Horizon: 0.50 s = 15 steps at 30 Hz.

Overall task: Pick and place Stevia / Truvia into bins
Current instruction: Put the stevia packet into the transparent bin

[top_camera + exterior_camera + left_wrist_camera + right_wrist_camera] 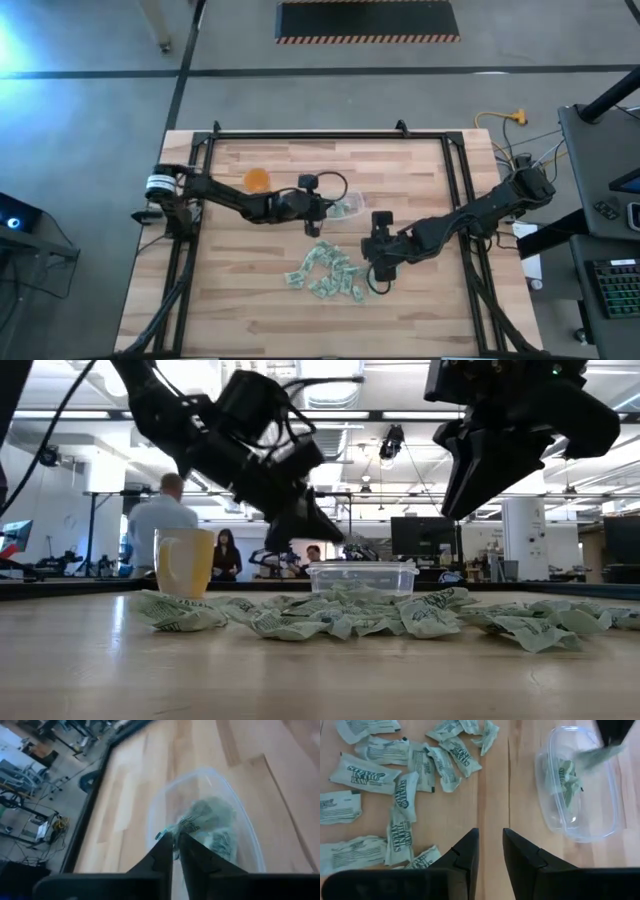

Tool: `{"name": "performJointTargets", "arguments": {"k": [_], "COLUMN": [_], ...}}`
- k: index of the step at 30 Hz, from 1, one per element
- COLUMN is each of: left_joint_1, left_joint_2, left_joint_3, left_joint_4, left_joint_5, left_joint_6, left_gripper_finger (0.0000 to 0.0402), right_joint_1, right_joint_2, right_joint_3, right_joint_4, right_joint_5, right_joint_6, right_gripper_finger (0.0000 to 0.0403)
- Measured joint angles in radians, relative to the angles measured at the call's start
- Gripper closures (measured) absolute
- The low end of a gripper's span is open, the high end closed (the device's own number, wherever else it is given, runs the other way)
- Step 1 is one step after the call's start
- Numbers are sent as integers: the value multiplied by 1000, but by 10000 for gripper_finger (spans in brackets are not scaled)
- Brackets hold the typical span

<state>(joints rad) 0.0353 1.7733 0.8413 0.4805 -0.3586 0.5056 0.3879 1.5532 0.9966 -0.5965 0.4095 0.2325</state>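
Many green-and-white Stevia packets (405, 795) lie flat in a loose pile (325, 272) on the wooden table. The clear tub (600, 822) stands on its base just beyond the pile (362, 575), with a few packets (215, 827) inside. My left gripper (176, 836) hovers over the tub, shut on one packet. My right gripper (491, 834) is open and empty. It is raised above bare wood between the pile and the tub, at the pile's right edge (380, 262). My left gripper pinches one Stevia packet (184, 824) between its two fingertips, coming from above and slanting down. In the right wrist view the packet (600, 755) is lifted clear and hangs from the fingers (615, 730) over the open tub.
An orange round cup (257, 180) stands on the table left of the tub, and shows beside the pile in the low view (185, 560). Black frame rails (330, 135) run along the table's edges. Bare wood lies toward the near edge (300, 325). People stand in the room behind (160, 510).
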Motion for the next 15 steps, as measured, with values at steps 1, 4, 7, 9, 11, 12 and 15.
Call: {"name": "performJointTargets", "arguments": {"k": [1, 4, 7, 9, 11, 12, 15], "left_joint_1": [0, -1, -3, -8, -15, -19, -36], "left_joint_2": [15, 35, 25, 3, -30, -50, -110], "left_joint_3": [12, 29, 34, 33, 31, 33, 32], "left_joint_4": [0, -16, -50, -76, -124, -153, -278], "left_joint_5": [-4, -28, -43, -44, -44, -44, -41], "left_joint_6": [2, 3, -1, -18, -63, -87, -164], "left_gripper_finger": [365, 329, 297, 280, 268, 263, 256], "right_joint_1": [3, 10, 14, 14, 14, 14, 14], "right_joint_2": [0, 0, 0, 0, 0, 0, 4], "right_joint_3": [0, -4, -16, -34, -57, -71, -118], "right_joint_4": [-2, -11, -35, -34, -29, -15, 44], "right_joint_5": [0, -6, -62, -106, -135, -140, -152], "right_joint_6": [8, 55, 85, 115, 136, 143, 154], "right_gripper_finger": [325, 327, 330, 330, 329, 328, 324]}}
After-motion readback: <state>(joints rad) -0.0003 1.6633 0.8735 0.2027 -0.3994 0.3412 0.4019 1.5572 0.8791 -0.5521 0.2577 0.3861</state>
